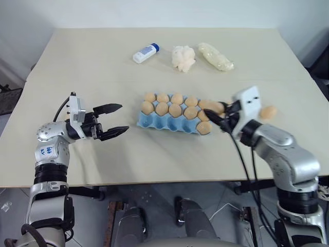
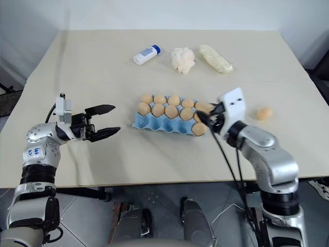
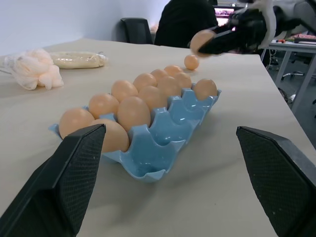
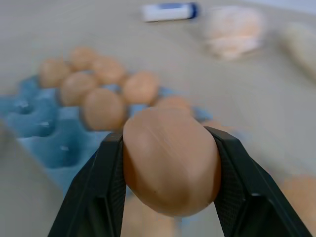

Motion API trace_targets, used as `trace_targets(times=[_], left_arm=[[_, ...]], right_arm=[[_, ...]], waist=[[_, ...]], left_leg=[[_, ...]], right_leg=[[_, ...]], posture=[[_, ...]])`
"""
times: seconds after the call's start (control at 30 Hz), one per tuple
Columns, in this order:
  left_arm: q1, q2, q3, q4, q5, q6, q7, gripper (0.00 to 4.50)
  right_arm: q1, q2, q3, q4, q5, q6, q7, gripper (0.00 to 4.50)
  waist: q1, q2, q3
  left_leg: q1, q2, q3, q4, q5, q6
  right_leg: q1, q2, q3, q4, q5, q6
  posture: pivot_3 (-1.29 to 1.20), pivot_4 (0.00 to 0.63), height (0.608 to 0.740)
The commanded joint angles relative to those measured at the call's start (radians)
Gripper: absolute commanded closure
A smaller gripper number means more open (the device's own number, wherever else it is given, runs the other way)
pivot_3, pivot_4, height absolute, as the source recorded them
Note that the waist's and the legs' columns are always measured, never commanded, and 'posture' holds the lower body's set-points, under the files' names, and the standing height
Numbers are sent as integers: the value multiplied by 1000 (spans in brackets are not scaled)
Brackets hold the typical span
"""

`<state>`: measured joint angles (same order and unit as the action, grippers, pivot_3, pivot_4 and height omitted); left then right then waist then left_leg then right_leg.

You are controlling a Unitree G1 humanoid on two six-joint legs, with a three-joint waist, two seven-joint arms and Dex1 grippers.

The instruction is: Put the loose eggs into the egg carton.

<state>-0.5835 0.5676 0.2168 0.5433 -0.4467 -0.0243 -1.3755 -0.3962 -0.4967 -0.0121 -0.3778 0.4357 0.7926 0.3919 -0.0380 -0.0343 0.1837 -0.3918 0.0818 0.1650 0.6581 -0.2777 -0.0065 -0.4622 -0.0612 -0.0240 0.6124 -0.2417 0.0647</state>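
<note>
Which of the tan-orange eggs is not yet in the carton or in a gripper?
The tan-orange egg lying alone on the beige table, beyond the right gripper, which grips another egg.

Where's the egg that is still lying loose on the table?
The loose egg lies on the bare table on the robot's right, beyond the right gripper, which holds another egg by the egg carton's right end.
</note>
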Motion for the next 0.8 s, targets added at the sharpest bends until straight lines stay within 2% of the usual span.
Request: trace_targets(times=[0.03,0.3,0.57,0.7,0.8], left_arm=[[2,15,15,-47,-22,-1,7,0],[39,20,28,-92,-30,8,31,0],[42,18,28,-96,-33,7,44,0],[34,16,25,-87,-35,2,44,0],[31,14,25,-83,-37,-1,44,0]], right_arm=[[-33,28,60,28,-38,-28,11,2582],[-65,52,109,68,-65,-18,36,2582],[-79,47,111,38,-62,-3,57,6],[-85,37,90,19,-55,8,57,6],[-65,-8,15,-32,-22,26,74,6]], waist=[[6,0,0],[7,0,0],[4,0,0],[5,0,0],[7,0,0]], left_leg=[[0,0,0,0,-1,0],[-2,0,1,1,-2,1],[-1,0,1,1,-1,1],[-1,1,1,1,-1,1],[-1,0,1,1,-1,1]], right_leg=[[0,0,0,0,0,0],[-1,0,0,-1,0,0],[-1,0,0,0,0,0],[-1,0,0,0,0,0],[-1,0,0,0,0,0]], posture=[[0,150,740],[0,150,740],[0,150,740],[0,150,740],[0,150,740]])
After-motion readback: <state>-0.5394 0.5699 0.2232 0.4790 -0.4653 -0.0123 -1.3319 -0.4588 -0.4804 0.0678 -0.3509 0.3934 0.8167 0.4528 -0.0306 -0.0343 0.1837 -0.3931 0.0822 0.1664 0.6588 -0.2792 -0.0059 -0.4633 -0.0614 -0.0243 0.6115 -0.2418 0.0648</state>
